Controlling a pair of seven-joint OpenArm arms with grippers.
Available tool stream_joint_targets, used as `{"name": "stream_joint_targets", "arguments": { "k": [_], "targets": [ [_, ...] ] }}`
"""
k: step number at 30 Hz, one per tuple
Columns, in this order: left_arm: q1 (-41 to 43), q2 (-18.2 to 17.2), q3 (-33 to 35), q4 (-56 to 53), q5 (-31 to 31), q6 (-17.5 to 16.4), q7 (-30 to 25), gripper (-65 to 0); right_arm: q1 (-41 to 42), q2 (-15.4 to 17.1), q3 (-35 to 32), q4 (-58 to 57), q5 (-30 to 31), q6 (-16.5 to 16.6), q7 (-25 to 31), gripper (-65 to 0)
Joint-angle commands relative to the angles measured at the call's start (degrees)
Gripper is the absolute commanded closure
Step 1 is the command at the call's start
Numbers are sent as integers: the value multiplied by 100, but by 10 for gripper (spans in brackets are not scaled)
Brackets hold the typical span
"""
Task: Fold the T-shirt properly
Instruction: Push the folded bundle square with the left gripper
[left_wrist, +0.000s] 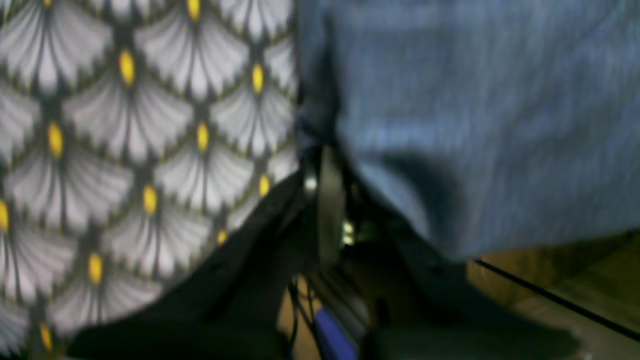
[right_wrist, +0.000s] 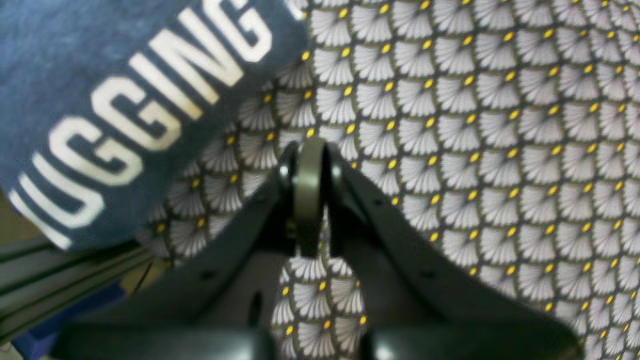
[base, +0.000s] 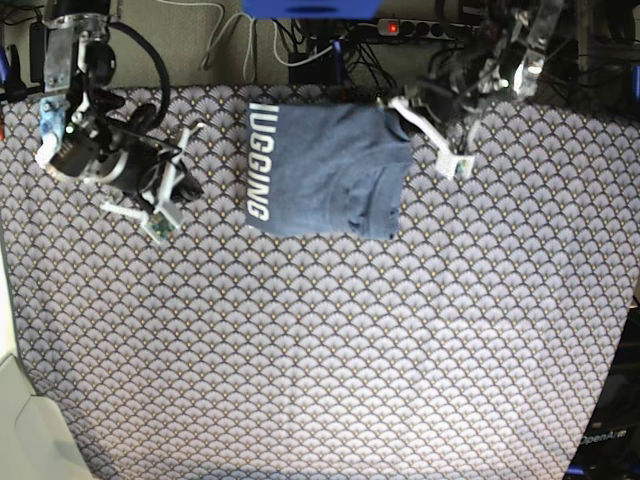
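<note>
Already lying folded into a compact rectangle near the far edge of the tablecloth (base: 320, 350), the T-shirt (base: 325, 170), lettering showing along one side; looking nearly finished. Right gripper (right_wrist: 309, 195) closed and empty beside it; left gripper (left_wrist: 327, 200) shut, holding the shirt's edge

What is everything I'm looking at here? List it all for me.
T-shirt: one, slate blue with white capital letters, folded, at the far middle of the table.
Tablecloth: one, grey-white scallop pattern with yellow dots, covering the whole table.
Cables and power strip: several, dark, behind the table's far edge.
Right tool: one, black, shut and holding nothing, above the cloth beside the lettering.
Left tool: one, black, blurred, at the shirt's edge; shut and holding it.
</note>
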Motion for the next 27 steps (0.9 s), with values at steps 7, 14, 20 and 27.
{"name": "stream_joint_targets", "arguments": {
  "k": [7,14,20,27],
  "targets": [
    [-504,199,-26,-479,70,104,28,-3,64,58,26,95,78,19,127,0],
    [-1199,638,-44,-919,141,112,28,-3,90,110,17,86,70,19,127,0],
    [-2095,1157,-44,-1947,141,112,-16,-3,108,172,17,86,70,19,127,0],
    [-3396,1632,-44,-2835,141,112,-25,-3,46,207,17,86,70,19,127,0]
  ]
}}
